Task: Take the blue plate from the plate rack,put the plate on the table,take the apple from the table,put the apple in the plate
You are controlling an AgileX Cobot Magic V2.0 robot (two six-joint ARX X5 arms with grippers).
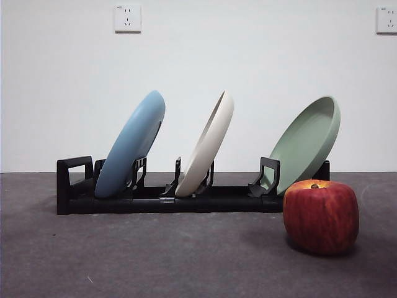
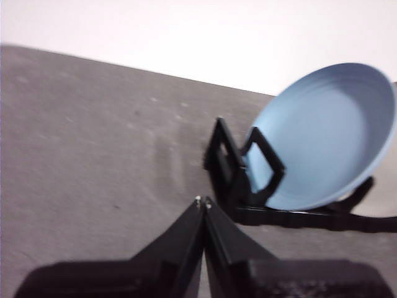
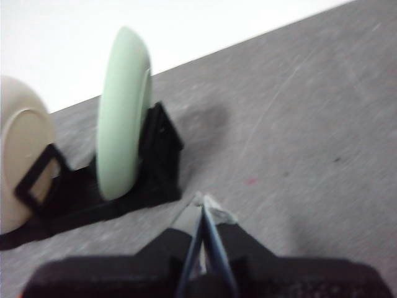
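Blue plate (image 1: 131, 144) racked; apple (image 1: 321, 215) on table (image 1: 155, 254); grippers seemingly closed

cream plate (image 1: 208, 146), green plate (image 1: 307, 143), wall sockets (image 1: 127, 18)

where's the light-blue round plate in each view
Front view: the light-blue round plate leans in the long black plastic rack, leftmost slot by the boxy end handle.
Left wrist view: same plate, face showing, beyond the shut left gripper.
Right wrist view: not in it.
Shared landmark: the black rack.
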